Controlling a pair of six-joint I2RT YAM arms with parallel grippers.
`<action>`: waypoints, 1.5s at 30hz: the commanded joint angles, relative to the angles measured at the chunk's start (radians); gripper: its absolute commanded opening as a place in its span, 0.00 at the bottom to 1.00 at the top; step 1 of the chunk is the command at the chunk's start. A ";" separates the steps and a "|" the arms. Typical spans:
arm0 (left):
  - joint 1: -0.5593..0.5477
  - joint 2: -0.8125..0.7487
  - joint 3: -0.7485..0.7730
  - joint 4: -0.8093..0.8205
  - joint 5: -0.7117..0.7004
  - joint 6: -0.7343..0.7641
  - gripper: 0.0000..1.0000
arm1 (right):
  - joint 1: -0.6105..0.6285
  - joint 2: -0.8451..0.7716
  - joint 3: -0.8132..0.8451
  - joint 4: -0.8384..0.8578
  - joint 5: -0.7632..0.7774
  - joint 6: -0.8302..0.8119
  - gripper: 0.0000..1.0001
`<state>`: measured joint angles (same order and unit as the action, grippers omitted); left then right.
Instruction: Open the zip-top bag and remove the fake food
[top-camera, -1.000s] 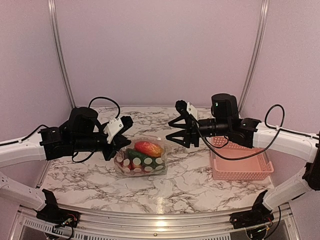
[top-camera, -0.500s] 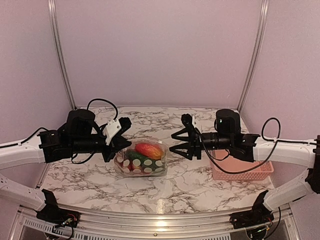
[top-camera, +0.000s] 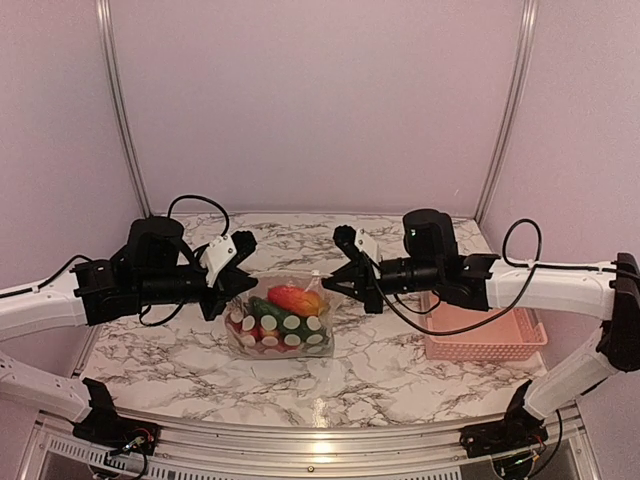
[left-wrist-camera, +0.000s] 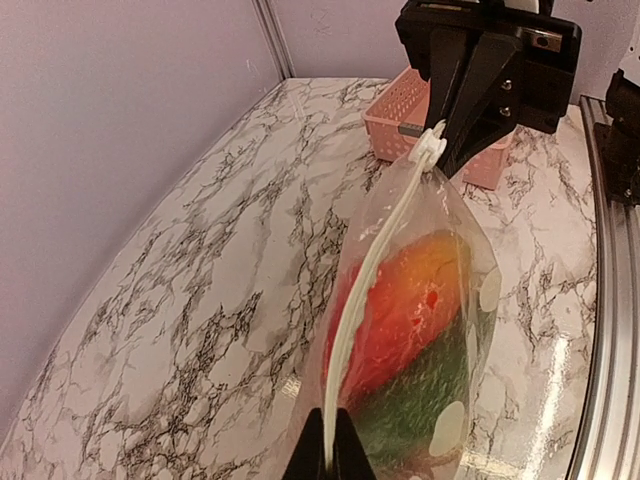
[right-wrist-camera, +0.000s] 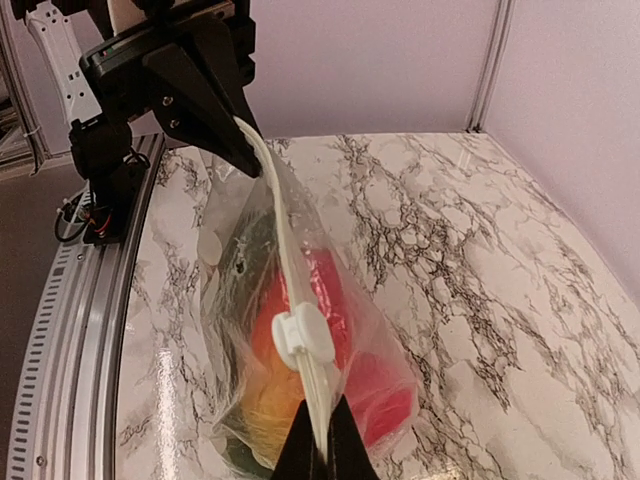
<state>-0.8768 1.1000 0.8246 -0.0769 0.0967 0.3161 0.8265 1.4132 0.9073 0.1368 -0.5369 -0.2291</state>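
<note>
The zip-top bag (top-camera: 282, 322) stands on the marble table between my two grippers, zip strip (left-wrist-camera: 375, 265) uppermost. Through the clear plastic the fake food shows: an orange-red piece (top-camera: 297, 297), a dark green cucumber (left-wrist-camera: 425, 395) and red pieces (right-wrist-camera: 390, 400). My left gripper (left-wrist-camera: 328, 462) is shut on the strip's left end. Pinching the strip's right end is my right gripper (right-wrist-camera: 322, 452), just behind the white slider (right-wrist-camera: 303, 335). The strip runs taut from one gripper to the other (top-camera: 238, 292) (top-camera: 330, 285).
A pink slotted basket (top-camera: 480, 345) sits at the right of the table, behind the right arm. The enclosure's walls rise close behind and beside the table. A metal rail (top-camera: 320, 440) runs along the near edge.
My right gripper has moved slightly down and left onto the bag's right end and shut on the zip strip. The left gripper stays shut on the strip's other end.
</note>
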 joint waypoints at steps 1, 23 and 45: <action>0.015 -0.009 0.010 0.006 -0.079 0.046 0.00 | 0.021 -0.029 0.116 -0.124 0.060 -0.036 0.00; -0.049 0.089 0.128 0.170 0.103 0.076 0.50 | 0.048 0.017 0.190 -0.257 0.100 -0.024 0.00; -0.117 0.310 0.271 0.157 0.098 0.192 0.32 | 0.049 -0.008 0.171 -0.249 0.090 -0.018 0.00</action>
<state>-0.9890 1.3865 1.0573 0.0853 0.2214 0.4797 0.8623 1.4300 1.0637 -0.0990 -0.4393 -0.2584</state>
